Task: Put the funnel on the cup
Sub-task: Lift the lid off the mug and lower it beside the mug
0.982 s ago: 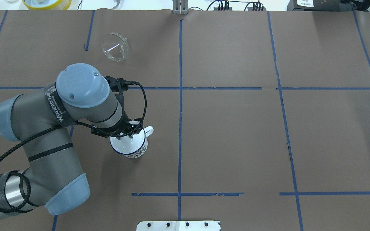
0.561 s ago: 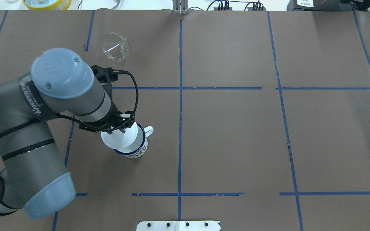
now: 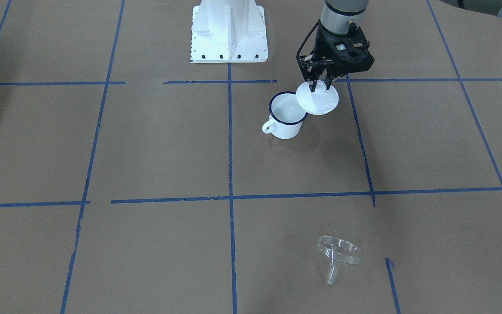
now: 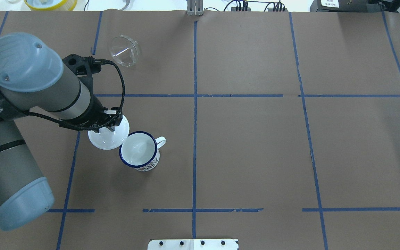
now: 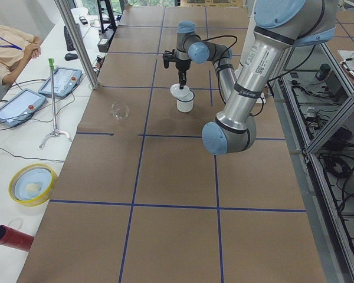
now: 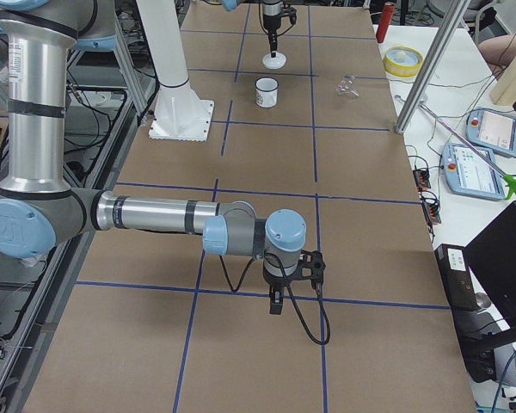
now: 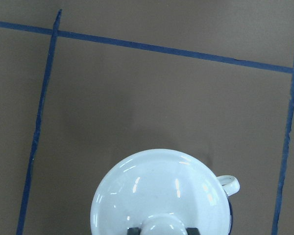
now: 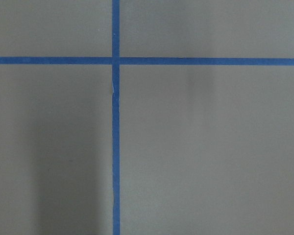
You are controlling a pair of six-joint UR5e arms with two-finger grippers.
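- left gripper (image 3: 319, 85) clamped on round white knobbed lid (image 3: 320, 102), knob seemingly mostly hidden
- white blue-rimmed enamel mug (image 4: 139, 152) mostly covered in wrist view
- right gripper (image 6: 275, 303) jaws: can't tell

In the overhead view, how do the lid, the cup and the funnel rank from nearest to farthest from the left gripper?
1. The lid: clamped in the left gripper itself.
2. The cup: right beside the lid, toward the robot's right and slightly nearer the robot.
3. The funnel: lying on its side far forward, away from the robot.
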